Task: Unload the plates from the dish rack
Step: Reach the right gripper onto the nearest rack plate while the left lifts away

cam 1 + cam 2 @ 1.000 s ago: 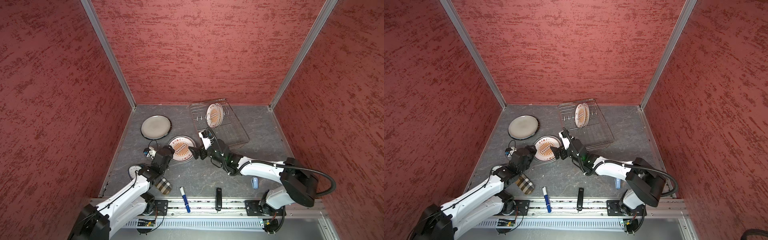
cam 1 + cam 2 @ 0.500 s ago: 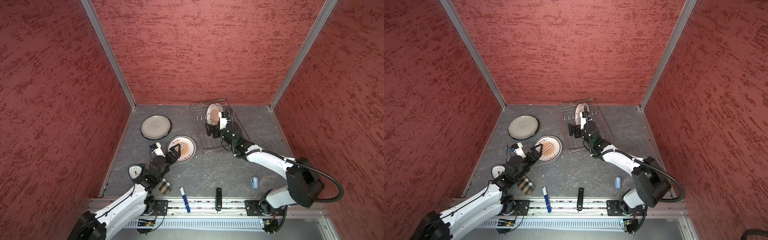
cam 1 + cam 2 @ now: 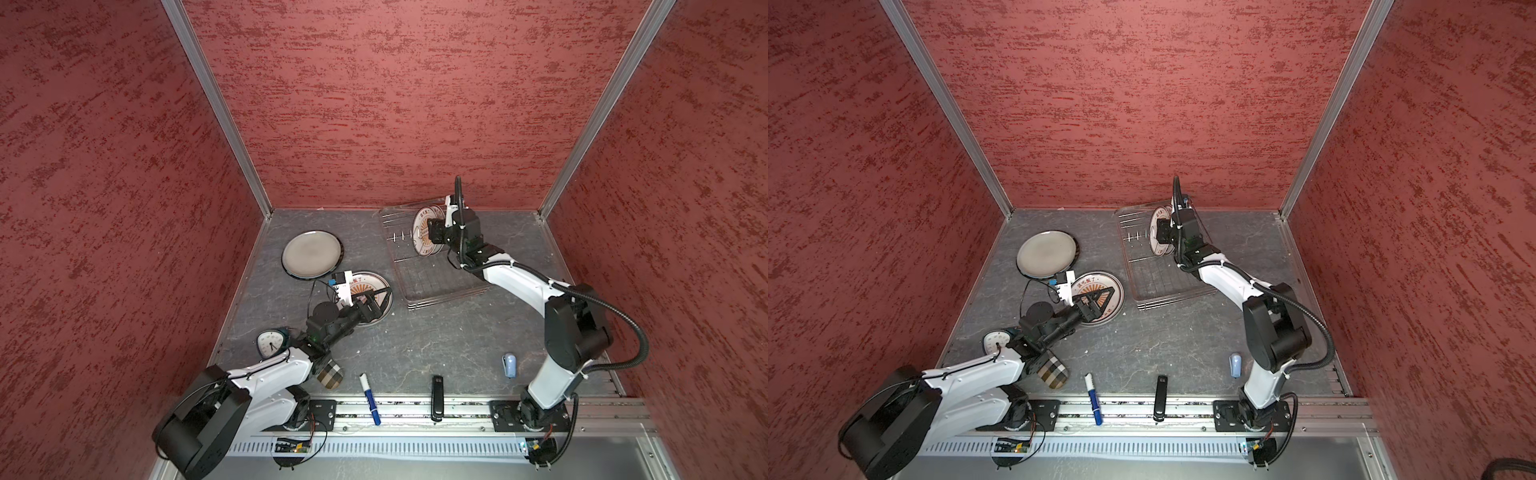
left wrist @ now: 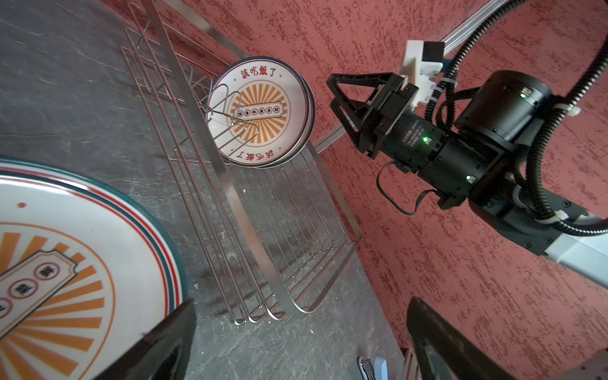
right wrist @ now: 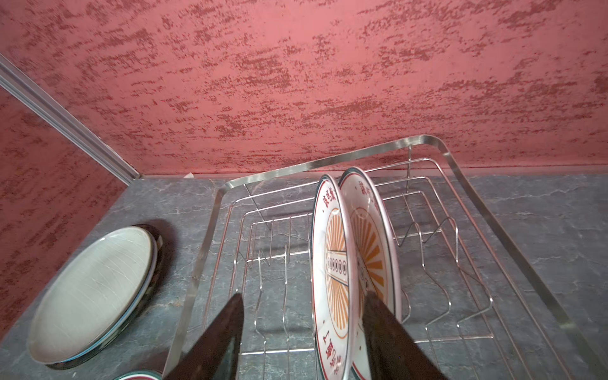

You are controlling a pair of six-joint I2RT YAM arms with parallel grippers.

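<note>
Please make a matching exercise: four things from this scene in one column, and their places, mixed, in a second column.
1 grey plate
2 pair of sunburst plates
3 clock
4 blue marker

a upright in the dish rack
b partly over the front rail
c flat, towards the back left corner
d beside the left arm

Pairs: 1-c, 2-a, 3-d, 4-b

I'm looking at a grey, veined tabletop [image 3: 415,340]. The wire dish rack [image 3: 432,278] stands on it at the back right, a grey dark-rimmed plate [image 3: 311,254] lies flat at the back left, and a sunburst plate [image 3: 380,282] lies flat near it, further forward. Toward the front lie a small clock [image 3: 270,344], a plaid pouch [image 3: 330,373], a blue marker [image 3: 370,399], a black oblong object [image 3: 437,397] and a pale blue object [image 3: 509,365].
</note>
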